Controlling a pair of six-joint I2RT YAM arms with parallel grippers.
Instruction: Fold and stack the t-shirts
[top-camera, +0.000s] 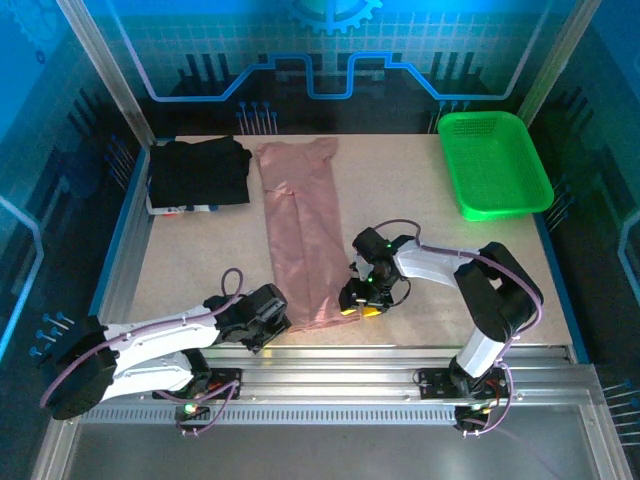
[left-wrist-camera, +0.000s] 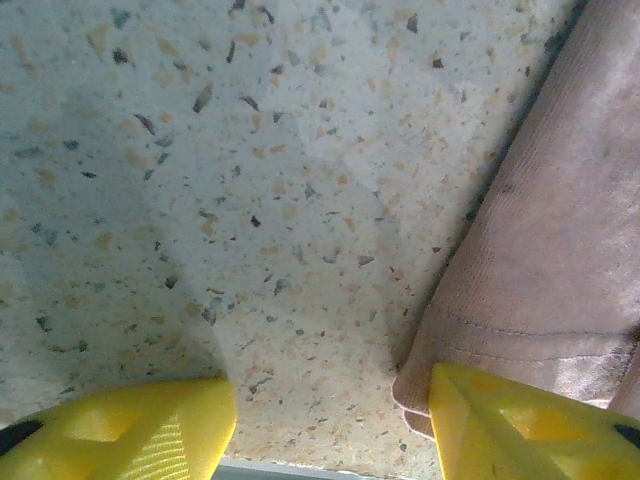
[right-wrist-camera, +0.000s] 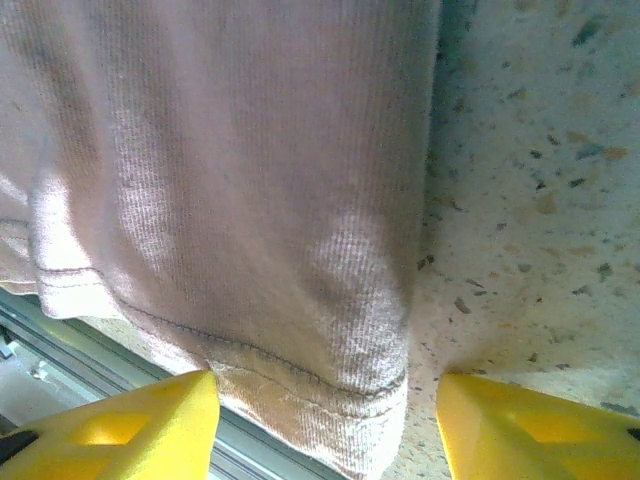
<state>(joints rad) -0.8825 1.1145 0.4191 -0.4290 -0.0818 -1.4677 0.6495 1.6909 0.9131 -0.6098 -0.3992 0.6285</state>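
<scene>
The dusty-pink t-shirt (top-camera: 303, 235) lies as a long narrow strip down the middle of the table, collar end far and hem near. My left gripper (top-camera: 285, 320) is low at the hem's left corner. In the left wrist view its jaws (left-wrist-camera: 330, 430) stand open over bare table, with the right finger (left-wrist-camera: 530, 425) on the pink t-shirt's corner (left-wrist-camera: 560, 250). My right gripper (top-camera: 357, 308) is at the hem's right corner. Its open jaws (right-wrist-camera: 330, 435) straddle that corner of the pink t-shirt (right-wrist-camera: 300, 260). The black t-shirt (top-camera: 200, 172) lies folded at the far left.
A green mesh basket (top-camera: 495, 165) stands at the far right. The table's metal front rail (top-camera: 400, 360) runs just in front of the hem and shows under the cloth as a grey rail (right-wrist-camera: 60, 350). Blue walls enclose the table.
</scene>
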